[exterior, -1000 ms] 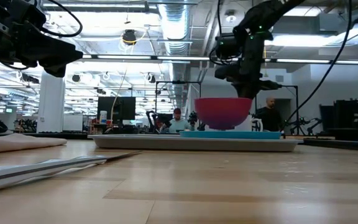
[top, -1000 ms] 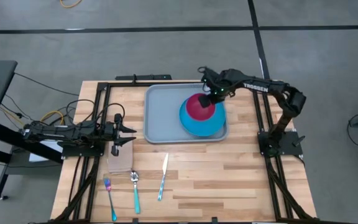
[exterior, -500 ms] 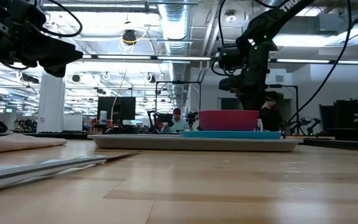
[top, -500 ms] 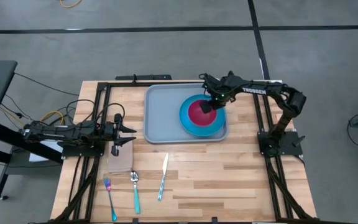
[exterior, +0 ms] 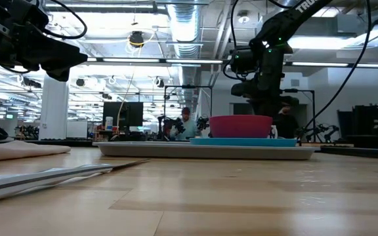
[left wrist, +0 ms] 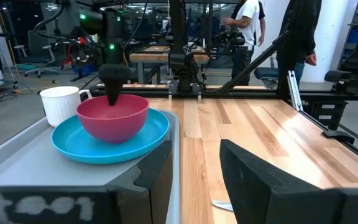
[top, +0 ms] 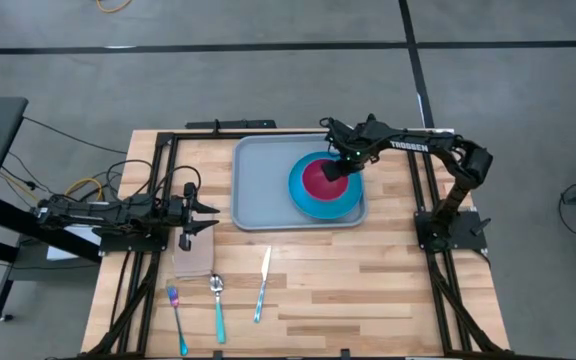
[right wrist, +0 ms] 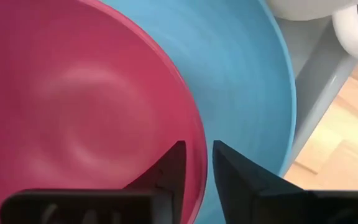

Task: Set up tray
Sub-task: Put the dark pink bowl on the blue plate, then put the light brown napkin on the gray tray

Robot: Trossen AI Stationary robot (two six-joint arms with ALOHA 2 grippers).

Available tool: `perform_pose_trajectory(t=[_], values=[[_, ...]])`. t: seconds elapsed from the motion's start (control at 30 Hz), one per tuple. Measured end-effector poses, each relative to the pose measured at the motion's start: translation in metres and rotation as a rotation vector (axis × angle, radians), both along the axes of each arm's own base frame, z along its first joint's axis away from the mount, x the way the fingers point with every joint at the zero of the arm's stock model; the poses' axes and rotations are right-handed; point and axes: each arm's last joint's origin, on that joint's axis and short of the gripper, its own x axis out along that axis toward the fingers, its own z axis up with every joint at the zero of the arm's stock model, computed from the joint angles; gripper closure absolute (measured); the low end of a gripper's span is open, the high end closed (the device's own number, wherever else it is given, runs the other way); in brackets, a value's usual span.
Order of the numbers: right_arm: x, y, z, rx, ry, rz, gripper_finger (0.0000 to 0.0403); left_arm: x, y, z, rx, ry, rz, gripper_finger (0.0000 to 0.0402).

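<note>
The grey-blue tray (top: 258, 190) lies at the table's far middle. On its right half sits the round blue plate (top: 313, 207), and a pink bowl (top: 318, 180) stands upright on that plate (left wrist: 107, 142). My right gripper (top: 336, 170) reaches down onto the bowl's right rim and is opening on it. A white mug (left wrist: 59, 104) stands on the tray beyond the plate, mostly under the right arm in the high view. My left gripper (top: 208, 214) hovers open near the table's left edge, above a napkin (top: 194, 256). My right gripper is letting go of the pink bowl's rim (right wrist: 199, 149) on its right side, one finger (right wrist: 171, 167) inside the bowl and the other (right wrist: 232, 167) outside. The fingers come from above, slanting in from the table's far right. The bowl stands level with its base on the blue plate (right wrist: 247, 93).
A fork (top: 176, 318), a spoon (top: 218, 305) and a knife (top: 262, 285) lie side by side near the table's near left edge, beside the napkin. The tray's left half is bare. People stand in the room beyond the table.
My right gripper has come down and slightly toward the near edge with the pink bowl. The bowl, held clear above the plate a second ago, now stands on it. Over the last half second my right gripper has begun to open.
</note>
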Motion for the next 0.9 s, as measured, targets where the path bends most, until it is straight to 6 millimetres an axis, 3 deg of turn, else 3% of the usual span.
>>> perform_pose_trajectory(t=[0.17,0.33,0.53,0.77,0.9], values=[[0.0,0.005,0.009,-0.029,-0.02,0.012,0.029,0.0,0.0,0.0,0.0,0.0,0.0,0.028],[-0.005,0.021,0.043,-0.124,-0.101,0.024,0.0259,0.0,0.0,0.0,0.0,0.0,0.0,0.028],[-0.015,0.061,0.093,-0.292,-0.262,0.115,0.0236,0.0,0.0,0.001,0.09,-0.005,0.004,0.028],[-0.021,0.116,0.151,-0.547,-0.599,0.305,0.0227,0.0,0.0,0.0,0.148,-0.002,0.004,0.028],[-0.026,0.138,0.164,-0.621,-0.666,0.355,0.0227,0.0,0.0,0.0,0.069,-0.004,0.004,0.028]])
